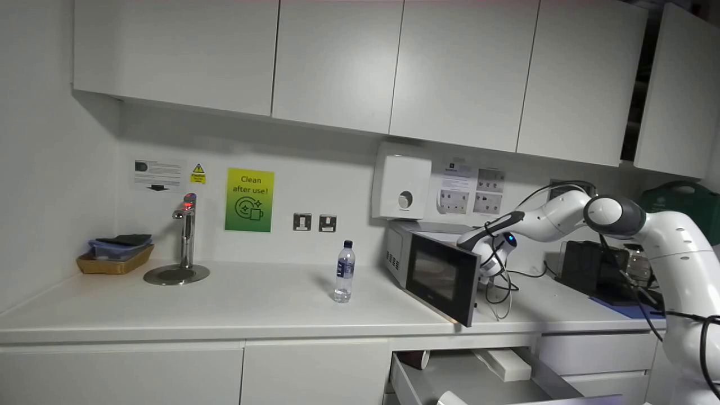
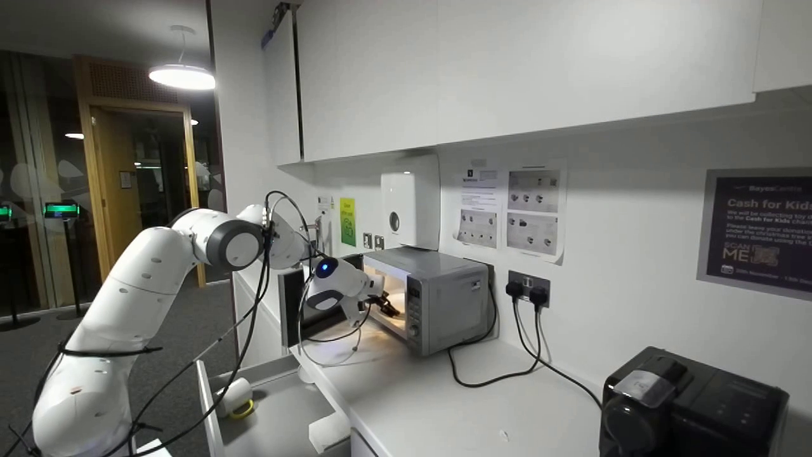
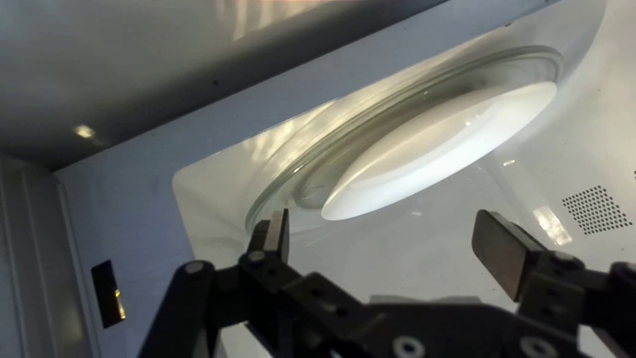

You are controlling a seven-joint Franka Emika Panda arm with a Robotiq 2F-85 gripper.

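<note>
My gripper (image 3: 382,223) is open, with nothing between its fingers. It reaches into the lit cavity of a silver microwave (image 2: 444,279), and it also shows at the opening in an exterior view (image 2: 388,307). The microwave door (image 1: 439,275) stands open and hides the gripper in the other exterior view. In the wrist view a white dish (image 3: 442,154) rests on the clear glass turntable (image 3: 293,171). The dish lies just beyond the fingertips, nearer the left finger; no contact shows.
A water bottle (image 1: 345,275) stands on the counter (image 1: 253,304) beside the microwave. Below, a drawer (image 1: 461,382) is pulled out, holding a white mug with yellow handle (image 2: 235,398) and a white box (image 1: 509,365). A black coffee machine (image 2: 698,400), tap (image 1: 187,236) and cables stand around.
</note>
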